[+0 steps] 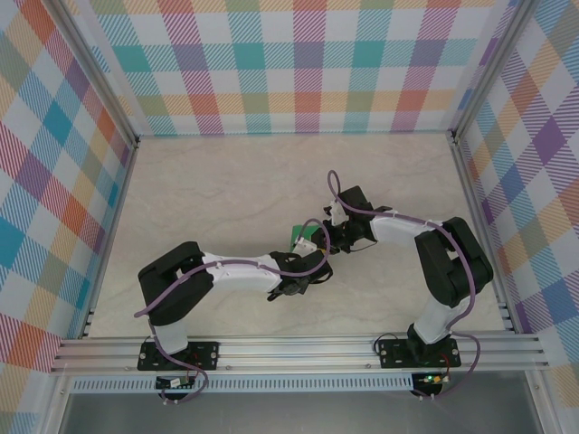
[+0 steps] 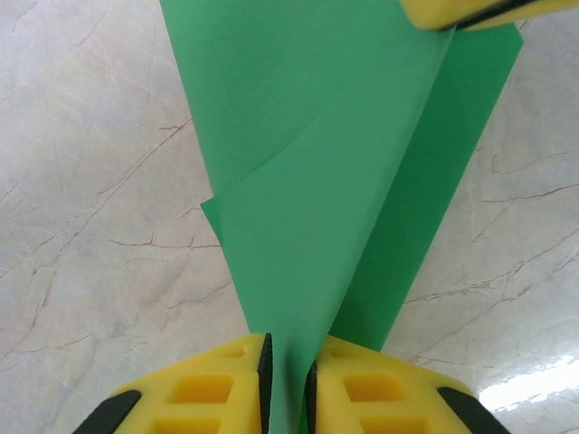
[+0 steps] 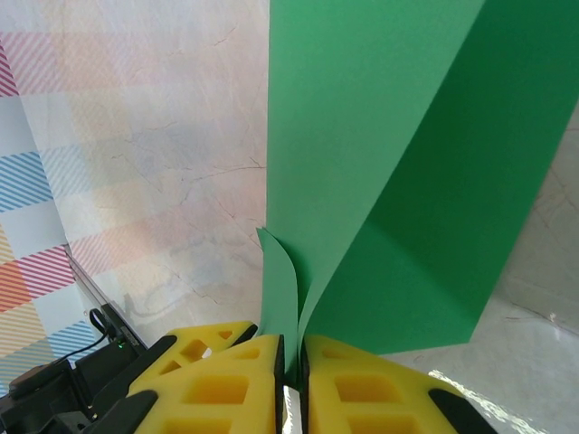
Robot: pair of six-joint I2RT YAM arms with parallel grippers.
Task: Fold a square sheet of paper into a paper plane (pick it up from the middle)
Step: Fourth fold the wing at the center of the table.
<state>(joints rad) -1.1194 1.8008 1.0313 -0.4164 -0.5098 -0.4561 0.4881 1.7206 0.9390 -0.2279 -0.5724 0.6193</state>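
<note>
Green paper (image 2: 335, 181) is what both arms have between their jaws, over the middle of the pale marble-patterned table (image 1: 226, 181), which checked walls (image 1: 298, 63) close in on three sides; we see the left gripper (image 2: 288, 371) with its yellow jaws closing on one narrow end of the sheet, the paper vanishing into the thin slit between them; from the left wrist the green paper runs lengthwise straight away from those jaws, narrow near them and widening toward the far end, where a yellow finger of the right gripper (image 2: 461, 11) meets its far corner; one long crease runs up its length, with a brighter panel on the left of it and a darker, shaded panel on the right, and a slanted fold edge crosses the upper left; from the right wrist we see the right gripper (image 3: 291, 362) slightly open around the paper (image 3: 380, 181), two layers curling together into the slit, and the sheet rising away from the jaws as a tall band that leaves the top of the picture; from above, a small patch of green (image 1: 301, 237) shows just beside the right gripper (image 1: 330, 237) and just beyond the left gripper (image 1: 308, 267), the two wrists close together; we cannot tell whether any edge of the sheet touches the table.
</note>
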